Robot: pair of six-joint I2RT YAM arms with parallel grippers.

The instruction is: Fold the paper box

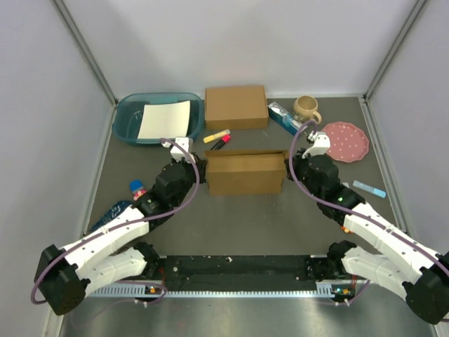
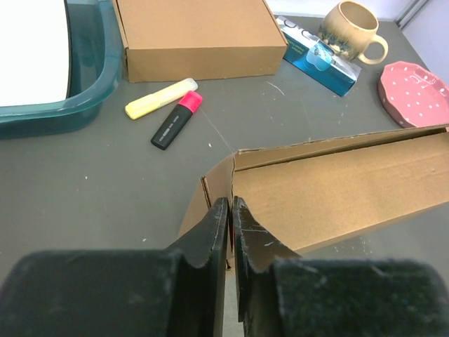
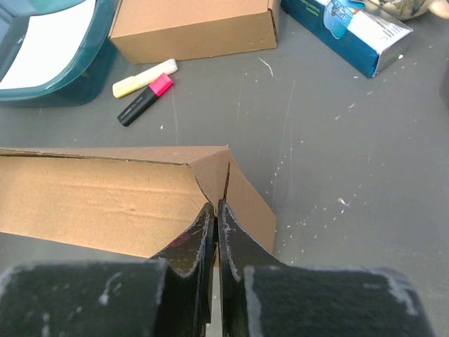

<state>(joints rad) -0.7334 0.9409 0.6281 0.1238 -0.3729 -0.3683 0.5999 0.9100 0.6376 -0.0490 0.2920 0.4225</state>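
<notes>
The paper box lies mid-table as a shallow brown cardboard shape with its long panel facing up. In the left wrist view its left corner and side flap meet my left gripper, whose jaws are pinched on the flap's edge. At the other end, the right gripper is shut on the box's right end flap, with the long panel stretching away to the left. From above, the left gripper and the right gripper flank the box's two ends.
A smaller closed cardboard box sits behind. A teal basin holding white paper is at the back left. A yellow marker and a red-capped marker lie between the boxes. A blue carton, mug and pink plate stand at the back right.
</notes>
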